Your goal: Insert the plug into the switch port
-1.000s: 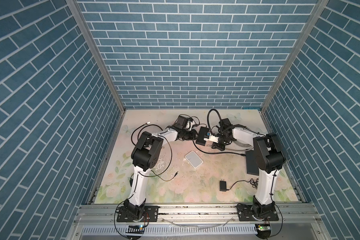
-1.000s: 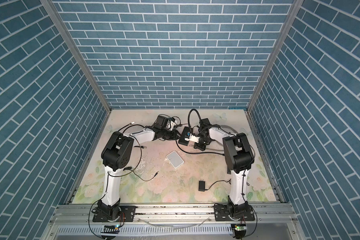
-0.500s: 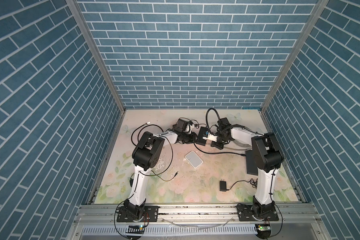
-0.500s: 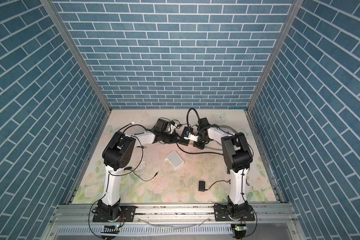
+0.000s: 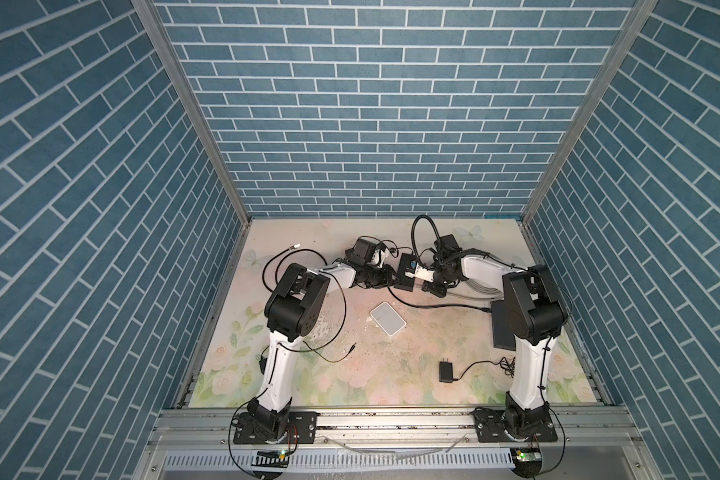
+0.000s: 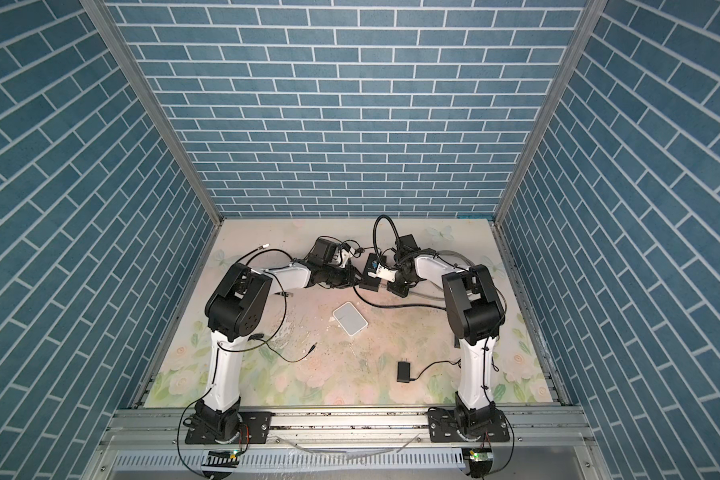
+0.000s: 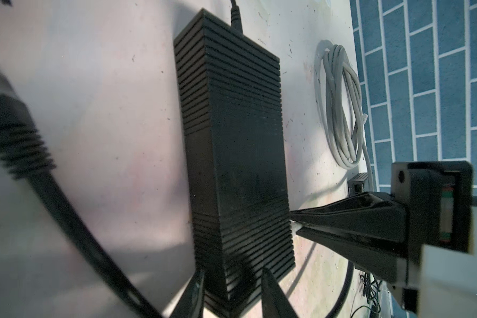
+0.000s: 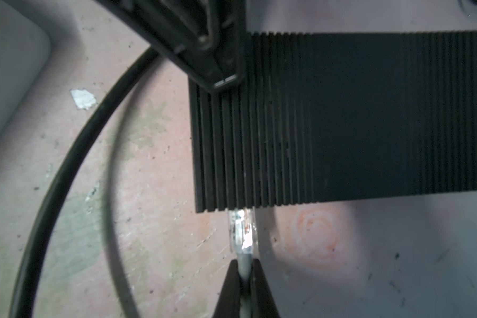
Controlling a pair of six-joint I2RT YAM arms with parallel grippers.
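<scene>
The black ribbed box-shaped switch has the left gripper clamped across one end. The right gripper is pinched tight on the thin grey cable right behind the clear plastic plug, whose nose touches the switch's side edge. Only the right wrist view shows that plug properly; it's way too tiny from the top.

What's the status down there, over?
Left tool clamps black ribbed switch box. Right tool shut on grey cable behind clear plastic plug. Plug tip at box edge, seating unclear. Nothing between them.
</scene>
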